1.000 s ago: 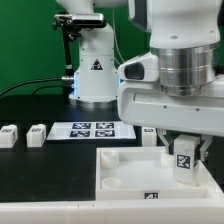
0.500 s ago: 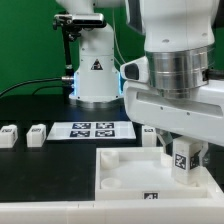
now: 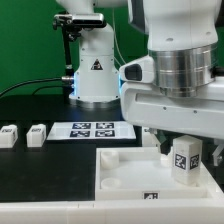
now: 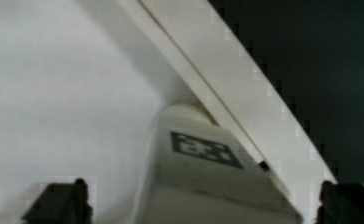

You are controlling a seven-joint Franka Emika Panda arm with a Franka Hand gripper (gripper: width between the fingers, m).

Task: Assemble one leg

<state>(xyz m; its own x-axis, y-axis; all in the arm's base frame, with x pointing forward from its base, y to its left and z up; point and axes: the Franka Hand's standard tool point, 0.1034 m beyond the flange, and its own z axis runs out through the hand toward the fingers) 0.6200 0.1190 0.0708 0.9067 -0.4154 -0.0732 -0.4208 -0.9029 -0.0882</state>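
Okay, nearest to me the big white panel (image 3: 120, 172) lies flat on the black tabletop (image 3: 40, 175), raised rim facing up. Just over its corner on the exterior view's right, I've got the pincer (image 3: 185, 148) open around the leg (image 3: 183, 165). The leg sits between the two fingers with its tag face turned to the camera, roughly upright, maybe leaning a touch. I can't tell how firmly its lower end is resting on the panel.

On the wrist view the leg (image 4: 205, 150) runs away from the pincer (image 4: 202, 205), tag plain to see. The panel's flat face (image 4: 54, 100) and a long straight rim are right beside it, and dark tabletop shows beyond that rim.

So I read this as the screwing-in step: the leg is picked and brought to its corner, and now let go. The next move calls for care with the open fingers around it. Knock it and it could tip.

Further back, two spare legs (image 3: 10, 137) (image 3: 37, 135) lie near each other on the tabletop, well apart from the panel. Just beside them is the marker board (image 3: 92, 129). Behind all that is the arm's white base (image 3: 95, 70), in front of a green backdrop (image 3: 25, 45).
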